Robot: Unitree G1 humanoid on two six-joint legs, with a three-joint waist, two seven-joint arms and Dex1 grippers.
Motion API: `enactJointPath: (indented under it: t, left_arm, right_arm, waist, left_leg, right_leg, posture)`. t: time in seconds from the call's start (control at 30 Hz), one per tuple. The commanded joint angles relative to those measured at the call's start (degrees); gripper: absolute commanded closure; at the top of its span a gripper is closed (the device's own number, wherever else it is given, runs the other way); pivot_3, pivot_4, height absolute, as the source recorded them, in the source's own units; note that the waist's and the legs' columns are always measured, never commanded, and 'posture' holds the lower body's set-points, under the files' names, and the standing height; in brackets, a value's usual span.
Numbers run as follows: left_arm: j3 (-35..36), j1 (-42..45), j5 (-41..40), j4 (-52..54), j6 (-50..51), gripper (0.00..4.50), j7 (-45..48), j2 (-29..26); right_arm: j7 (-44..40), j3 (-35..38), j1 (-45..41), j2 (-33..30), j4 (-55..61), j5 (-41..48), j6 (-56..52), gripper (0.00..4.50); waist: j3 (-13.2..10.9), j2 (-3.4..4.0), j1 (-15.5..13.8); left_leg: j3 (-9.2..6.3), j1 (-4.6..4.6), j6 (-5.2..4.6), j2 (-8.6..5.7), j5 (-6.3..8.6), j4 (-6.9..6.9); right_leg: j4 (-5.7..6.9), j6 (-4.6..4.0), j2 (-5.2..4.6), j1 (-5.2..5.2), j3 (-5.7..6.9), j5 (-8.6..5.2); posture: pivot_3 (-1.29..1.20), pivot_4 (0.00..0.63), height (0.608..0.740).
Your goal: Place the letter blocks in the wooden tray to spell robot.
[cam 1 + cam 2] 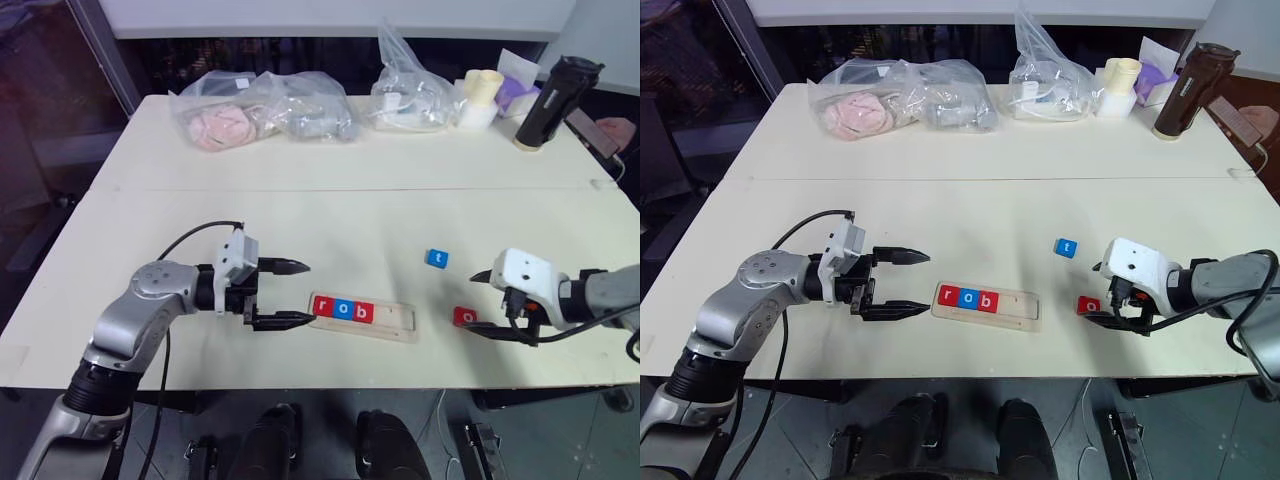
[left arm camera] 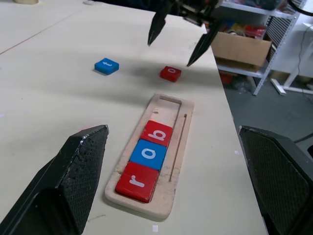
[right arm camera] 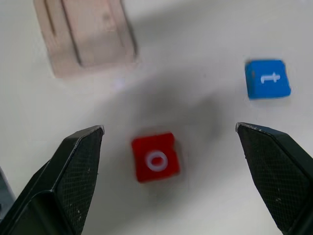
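- Your wooden tray (image 1: 385, 322) holds red r (image 2: 137, 181), blue o (image 2: 148, 153), red b (image 2: 157, 133)
- Your right gripper (image 3: 168, 161) hangs spread wide over the loose red o (image 3: 155, 157); blue t (image 1: 437, 258) lies apart
- Your left gripper (image 1: 290, 293) stands released beside the tray

Silver-grey jointed arms, white wrist housings, black cables, left claw (image 1: 292, 293) and right claw (image 1: 492, 304) with textured black fingers
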State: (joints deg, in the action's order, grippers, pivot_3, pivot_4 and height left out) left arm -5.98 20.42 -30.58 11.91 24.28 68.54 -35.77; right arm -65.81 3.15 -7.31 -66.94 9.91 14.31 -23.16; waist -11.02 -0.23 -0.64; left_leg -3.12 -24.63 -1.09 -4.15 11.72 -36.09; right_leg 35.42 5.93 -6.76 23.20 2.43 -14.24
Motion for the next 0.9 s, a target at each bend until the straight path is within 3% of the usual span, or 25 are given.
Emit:
enactJointPath:
  t: [0.03,0.43,0.53,0.7,0.9]
  left_arm:
    - [0.57,0.28,-0.19,1.51,-0.56,0.0,-0.28,-0.03]
    - [0.95,-0.64,-0.22,2.71,-0.37,0.0,-0.77,-0.84]
    - [0.83,-0.47,-0.18,2.61,-0.39,0.0,-0.78,-0.79]
    - [0.65,-0.46,-0.09,2.56,-0.42,0.0,-0.76,-0.68]
    - [0.49,-0.42,-0.15,2.5,-0.3,0.0,-0.64,-0.62]
  right_arm:
    - [-4.22,-2.56,-2.73,0.67,-6.06,-1.82,6.39,0.04]
    - [-4.29,-4.0,-1.06,3.99,-9.27,-2.55,5.55,0.04]
    - [-3.33,-3.97,-0.41,4.62,-9.28,-2.71,4.93,0.92]
    - [-2.09,-3.53,-0.38,5.46,-8.09,-2.48,3.83,3.38]
    - [-2.01,-3.67,-3.53,5.2,-0.4,-1.12,0.57,3.37]
  waist:
    - [0.0,0.0,-0.06]
    - [0.01,0.03,-0.15]
    - [0.01,0.03,-0.15]
    - [0.02,0.02,-0.15]
    - [0.02,0.04,-0.05]
  left_leg:
    - [-0.01,0.0,0.0,0.01,0.0,0.02]
    - [-0.03,-0.01,0.02,0.0,0.01,0.02]
    - [-0.02,-0.01,0.02,0.0,0.01,0.02]
    - [-0.03,0.0,0.02,0.0,0.01,0.01]
    - [-0.02,0.01,0.02,0.01,0.01,-0.02]
  right_leg:
    - [0.02,-0.01,0.01,0.02,0.0,0.0]
    - [0.04,-0.02,0.0,0.05,-0.04,0.01]
    - [0.04,-0.02,0.0,0.05,-0.04,0.01]
    - [0.04,-0.03,0.01,0.03,-0.04,0.01]
    - [0.09,-0.04,0.01,0.06,-0.06,0.02]
  posture:
    - [0.0,0.15,0.738]
    - [0.0,0.15,0.738]
    - [0.0,0.15,0.738]
    - [0.0,0.15,0.738]
    - [0.0,0.15,0.738]
